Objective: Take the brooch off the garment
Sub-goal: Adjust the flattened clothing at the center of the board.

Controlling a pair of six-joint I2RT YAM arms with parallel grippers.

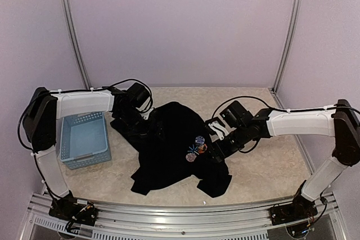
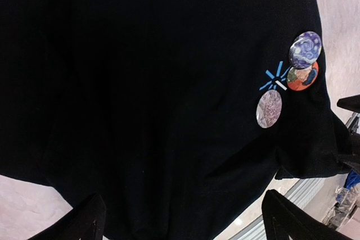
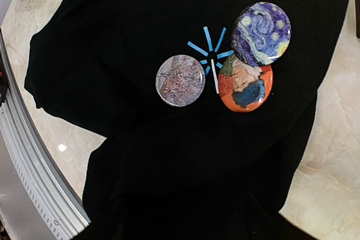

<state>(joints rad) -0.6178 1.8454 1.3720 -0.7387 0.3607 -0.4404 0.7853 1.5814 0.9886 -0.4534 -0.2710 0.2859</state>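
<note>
Pale lilac walls close in a beige, marble-patterned table, with a ribbed metal rail running along its near edge. The black garment lies crumpled at the middle of the table, its lower folds reaching toward the near edge. A light-blue basket sits by the left edge, just apart from the cloth.

Three round brooches are on the garment's right half, clustered around a small blue starburst mark. The swirled blue-and-yellow brooch overlaps the rim of the orange brooch. The grey-pink brooch lies on the other side of the mark, apart from those two.

The left gripper hangs over the garment's far left part, and its dark fingers are spread wide with nothing between them. The right gripper is at the garment's right side, just beside the brooches. Its fingers are parted.
</note>
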